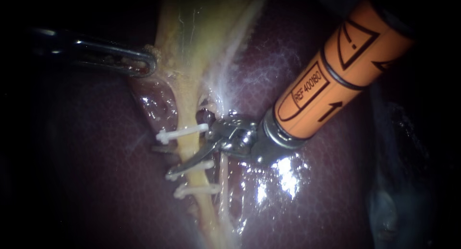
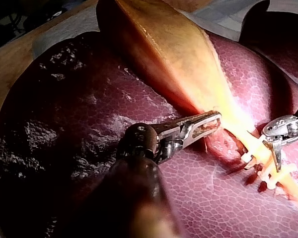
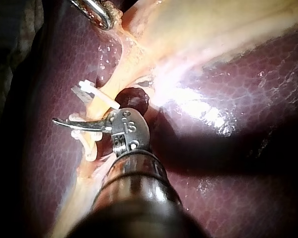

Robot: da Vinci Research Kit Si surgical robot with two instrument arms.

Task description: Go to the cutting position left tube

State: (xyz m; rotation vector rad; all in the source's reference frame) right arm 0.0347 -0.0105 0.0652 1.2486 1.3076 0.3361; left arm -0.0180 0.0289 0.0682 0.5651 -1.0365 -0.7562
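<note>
Endoscope view: the left instrument (image 1: 143, 62), its hand pinching the edge of the gallbladder (image 1: 192, 33), holds the yellow tissue to one side, seemingly to stretch the left tube (image 1: 188, 147) straight over the liver (image 1: 312, 206). The right instrument (image 1: 189, 161) reaches in from the upper right and lays a thin blade across that tube, between the top and middle of three white clips (image 1: 182, 133). This looks a likely spot for a cut, with clips on either side. Its hand is spread, with the tube between the blades: one blade shows in front, and the tip of its partner shows from behind the tube. The left shaft fades into darkness, and glare masks part of the thinner tube (image 1: 224, 182) just right of the clipped one.
</note>
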